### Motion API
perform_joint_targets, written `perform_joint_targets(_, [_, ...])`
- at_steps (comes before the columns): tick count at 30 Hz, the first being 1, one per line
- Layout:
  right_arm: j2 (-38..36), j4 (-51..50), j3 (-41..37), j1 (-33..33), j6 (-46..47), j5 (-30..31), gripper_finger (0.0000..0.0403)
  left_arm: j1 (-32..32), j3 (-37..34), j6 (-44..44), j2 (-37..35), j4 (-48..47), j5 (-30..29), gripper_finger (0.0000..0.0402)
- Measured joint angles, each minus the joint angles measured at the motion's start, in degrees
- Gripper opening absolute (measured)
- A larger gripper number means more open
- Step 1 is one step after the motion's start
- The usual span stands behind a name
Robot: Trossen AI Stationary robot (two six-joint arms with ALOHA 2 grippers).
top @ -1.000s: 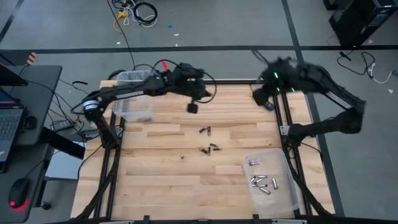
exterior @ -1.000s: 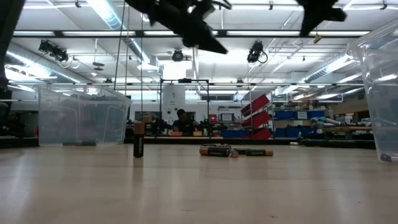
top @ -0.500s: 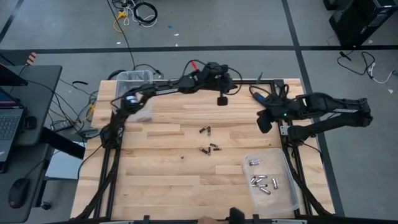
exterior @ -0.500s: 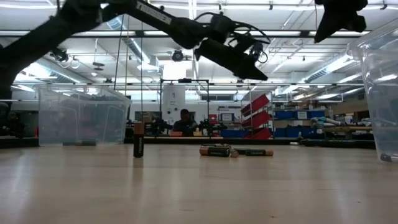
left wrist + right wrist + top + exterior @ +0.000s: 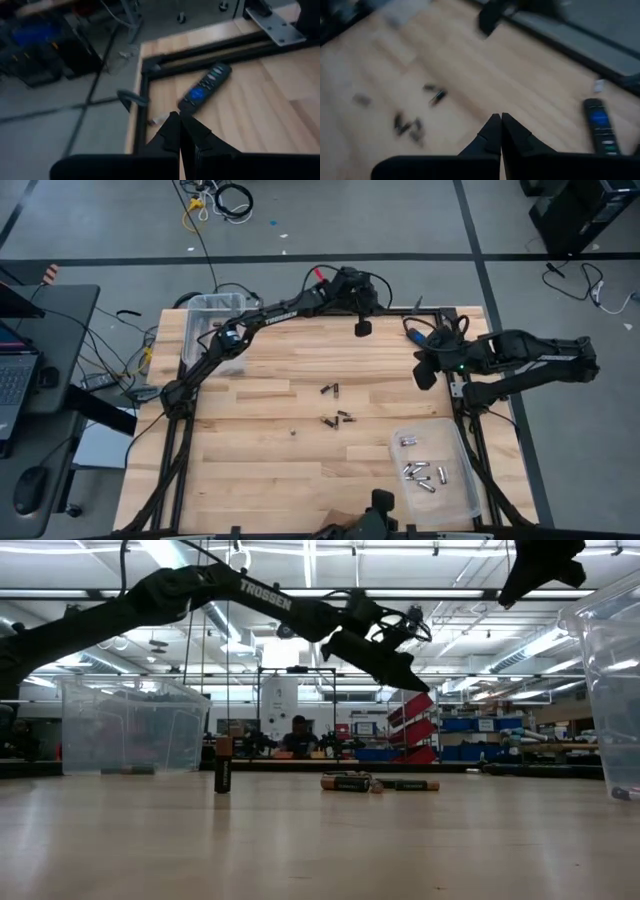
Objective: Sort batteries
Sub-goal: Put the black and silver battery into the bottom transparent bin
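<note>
Batteries (image 5: 423, 473) that are already sorted lie in the clear bin (image 5: 462, 498) at the near right corner of the table (image 5: 250, 480), and loose batteries (image 5: 339, 418) wait on the bare wood in the middle, with one standing up by itself. Past them, the right gripper (image 5: 424, 374) hangs in the air near the right edge, and the left gripper (image 5: 362, 328) hangs over the far edge near the remote (image 5: 205, 86); both have their fingers pressed together and hold nothing. It looks like a pause between picks, so next a gripper must open its fingers and come down over one loose battery.
</note>
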Motion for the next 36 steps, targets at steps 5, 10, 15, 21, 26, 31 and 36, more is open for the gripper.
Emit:
perform_joint_targets(5, [1.9, 0.9, 0.0, -6.2, 2.1, 5.5, 0.0000, 0.0, -0.2, -1.8, 0.1, -2.4, 0.7, 0.0000])
perform_joint_targets(10, [7.7, 3.8, 2.8, -17.2, -0.3, 1.9, 0.0000, 1.1, -0.3, -1.7, -3.2, -11.5, 8.7, 0.0000])
perform_joint_targets(15, [16.8, 3.3, 10.4, -31.6, -8.5, -2.3, 0.0000, 4.5, 0.0, -1.4, -10.1, -15.6, 15.2, 0.0000])
perform_joint_targets(21, [29.3, 1.3, 26.0, -46.9, -19.1, -23.8, 0.0000, 8.5, -0.4, 1.4, -15.1, -19.4, 16.1, 0.0000])
perform_joint_targets(26, [41.1, 0.9, 38.8, -52.8, -26.2, -25.1, 0.0000, 12.5, 0.0, 1.5, -21.3, -21.3, 16.8, 0.0000])
perform_joint_targets(31, [48.8, -1.8, 45.9, -53.4, -30.4, -26.4, 0.0000, 17.0, -0.3, 3.0, -26.1, -23.0, 17.3, 0.0000])
perform_joint_targets(36, [52.0, -5.8, 46.8, -52.5, -27.3, -32.0, 0.0000, 21.3, -0.1, 4.5, -29.0, -22.8, 17.5, 0.0000])
